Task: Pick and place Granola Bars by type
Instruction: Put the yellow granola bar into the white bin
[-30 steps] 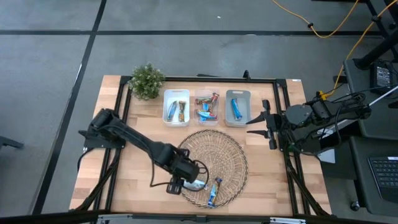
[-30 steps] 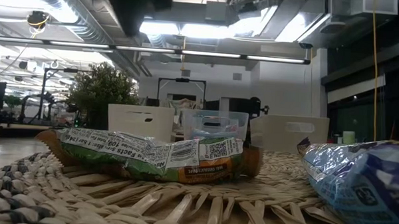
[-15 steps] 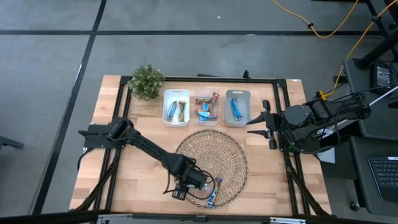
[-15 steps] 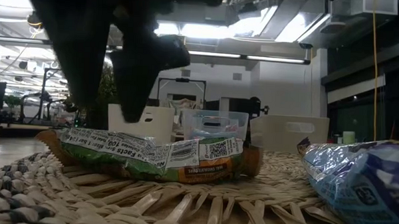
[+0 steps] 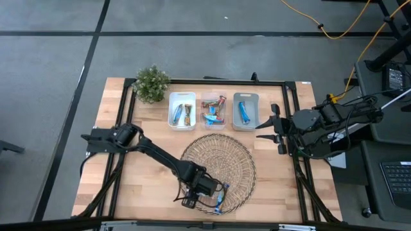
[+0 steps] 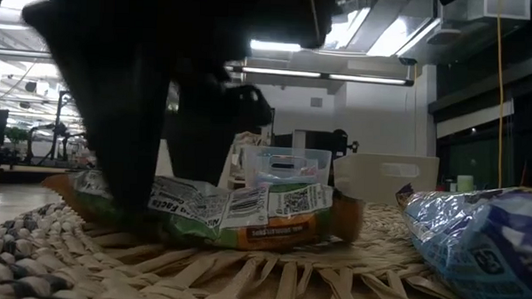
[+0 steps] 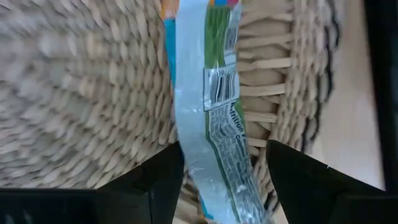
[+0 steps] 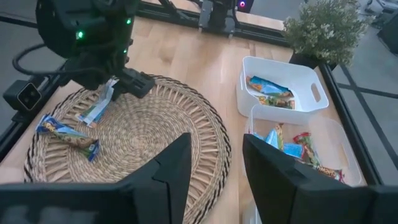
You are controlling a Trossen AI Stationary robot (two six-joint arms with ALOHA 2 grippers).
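A silver-and-green granola bar [image 7: 211,112] lies flat on the near part of the round wicker tray [image 5: 247,154]. It also shows in the low view [image 6: 264,212]. My left gripper [image 7: 224,168] is open and low over this bar [image 8: 96,106], one finger on each side of it. In the high view the left gripper [image 5: 198,190] hides most of the bar. A blue bar [image 5: 220,197] lies on the tray just right of it. My right gripper [image 5: 275,128] waits open near the table's right edge. My left gripper comes at the silver-and-green bar from above, its open fingers straddling the bar across its width. One finger [image 7: 165,177] stands against the bar's long edge [image 7: 186,149]. The bar lies on the tray.
Three small bins stand in a row beyond the tray, each with bars inside: white [image 5: 182,110], clear [image 5: 214,110] and grey [image 5: 245,110]. A potted plant [image 5: 152,83] stands at the far left. Bare wood shows left of the tray.
My left gripper has moved a little toward the table's near edge. It has come down over the silver-and-green bar, staying open. The bar's free end has stayed down on the tray.
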